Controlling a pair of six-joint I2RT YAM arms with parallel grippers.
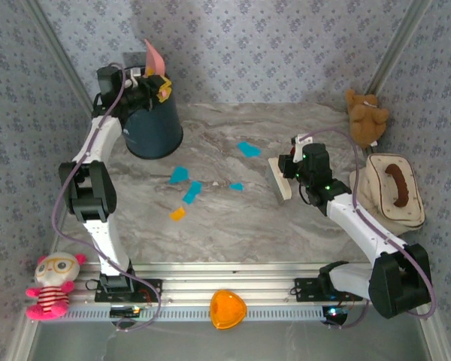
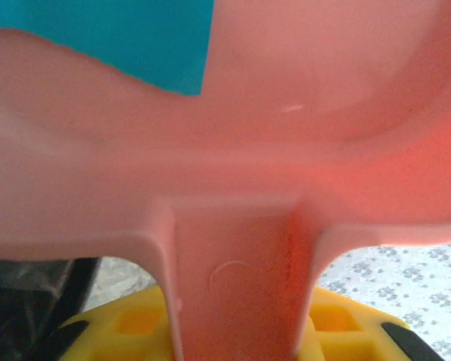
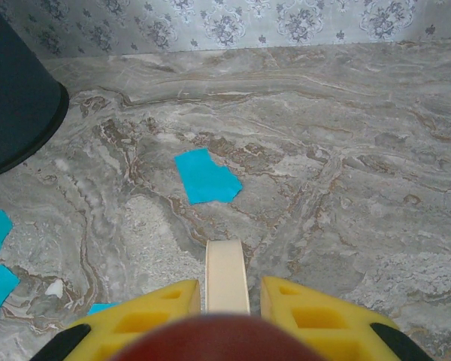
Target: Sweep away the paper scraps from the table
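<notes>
Left jaws were clenched on the handle of the pink dustpan (image 1: 152,56), which was held up over the dark bin (image 1: 152,129) at the far-left corner. The left wrist view showed a cyan patch (image 2: 128,37) against the pan. It looked like a scrap lying in it, but I couldn't be sure.

Right jaws were clenched on the cream brush (image 1: 279,179), with the handle pinched between the yellow fingers (image 3: 316,316). The brush head sat low over the surface (image 1: 316,128), right of middle.

The paper scraps (image 1: 192,191) lay loose mid-surface:
- Several cyan ones were scattered between the bin and the brush.
- One cyan piece (image 3: 205,177) sat just ahead of the brush.
- One orange bit (image 1: 177,214) lay nearest the arm bases.
- None touched the bin or the brush.

Handling, my read:
- **Scraps:** They looked close to weightless, thin and limp, and lay flat on the surface. With no edge standing up, pinching them with the jaws wouldn't work, so they needed pushing.
- **Surface:** It looked smooth, so the scraps should slide easily. They could also slip under the brush edge, flip, or drift on any fast stroke.
- **Stroke:** Slow and low, with the brush edge in contact along its whole width.
- **Grip points:** The tool handles, which both jaws already had.
- **Dustpan:** Its lip would have to sit flush on the surface, or the flat bits would slide under it.
- **Pile:** Gather the scraps into one pile first, since they were spread out.
</notes>
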